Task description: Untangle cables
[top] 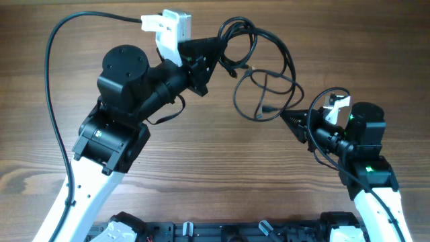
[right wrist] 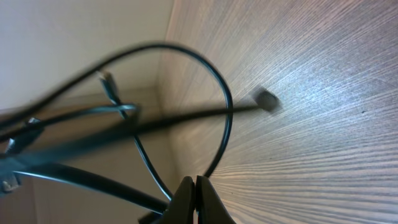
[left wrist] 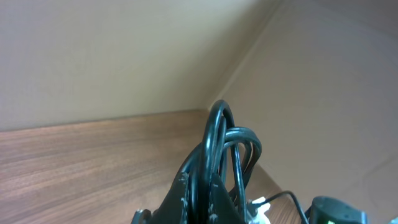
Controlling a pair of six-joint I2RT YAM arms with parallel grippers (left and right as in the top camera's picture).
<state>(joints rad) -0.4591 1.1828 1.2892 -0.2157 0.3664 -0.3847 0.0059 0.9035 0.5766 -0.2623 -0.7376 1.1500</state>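
Note:
The cables (top: 265,81) are thin black cords, tangled in loops between my two grippers at the table's far middle. My left gripper (top: 209,55) is shut on a bunch of cable loops at the tangle's left end; the left wrist view shows the cords (left wrist: 221,140) rising from between its fingers (left wrist: 205,186). My right gripper (top: 287,119) is shut on one thin cable at the tangle's lower right; its fingers (right wrist: 194,184) pinch a loop (right wrist: 221,112) in the right wrist view. A small plug end (right wrist: 266,98) hangs over the wood.
The wooden table (top: 215,175) runs under everything. A thicker black cable (top: 57,67) curves from the left arm's white camera (top: 168,23). A black rail (top: 222,232) lies along the near edge.

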